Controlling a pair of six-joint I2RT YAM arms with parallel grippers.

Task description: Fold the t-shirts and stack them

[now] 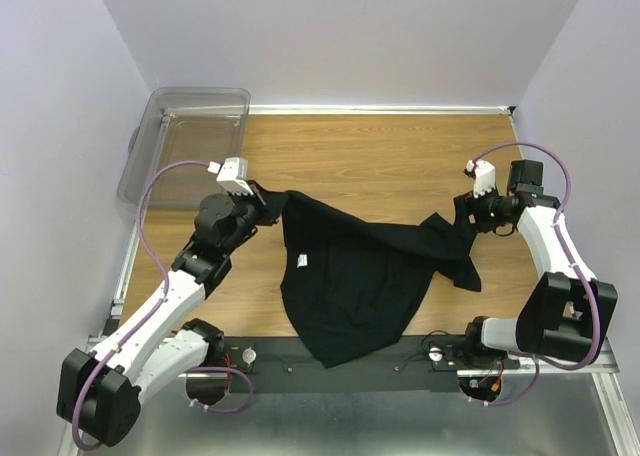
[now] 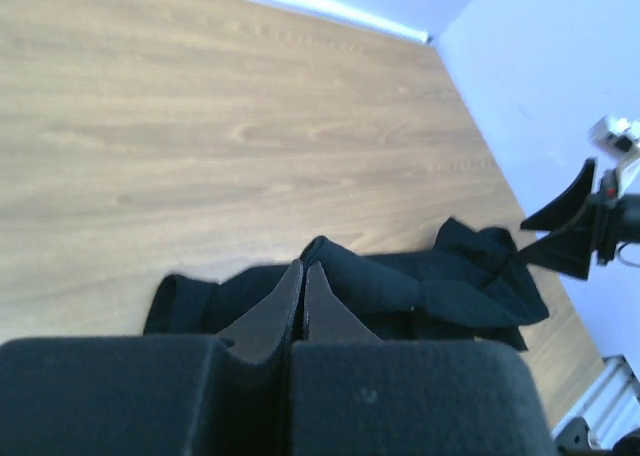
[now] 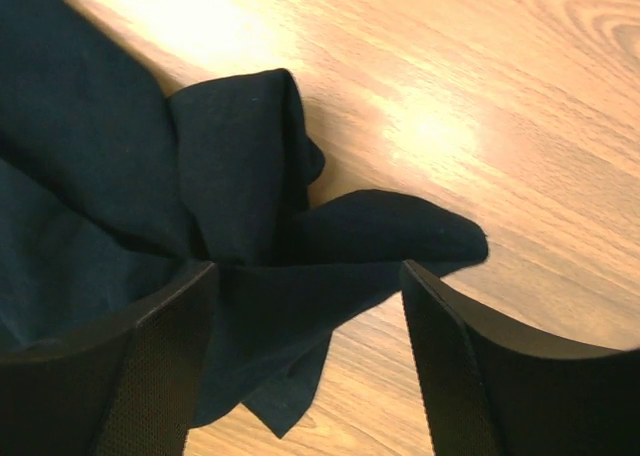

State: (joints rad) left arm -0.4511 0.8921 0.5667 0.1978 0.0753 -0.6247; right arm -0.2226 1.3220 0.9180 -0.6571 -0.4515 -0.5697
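The t-shirt [image 1: 350, 276] lay rumpled across the table's [image 1: 380, 146] middle, spilling over its near edge. The left gripper [image 2: 302, 276] was clamped on its left end. The right gripper [image 3: 308, 276] straddled the right-hand bunch, jaws apart, and should close deep before spreading.

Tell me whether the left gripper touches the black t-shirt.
Touching. In the left wrist view, the left gripper is shut, and its fingertips pinch a raised fold of the black t-shirt.

txt: none readable | label [image 1: 303, 263]: small white neck tag on shirt [image 1: 350, 296], top view, print too small to make out
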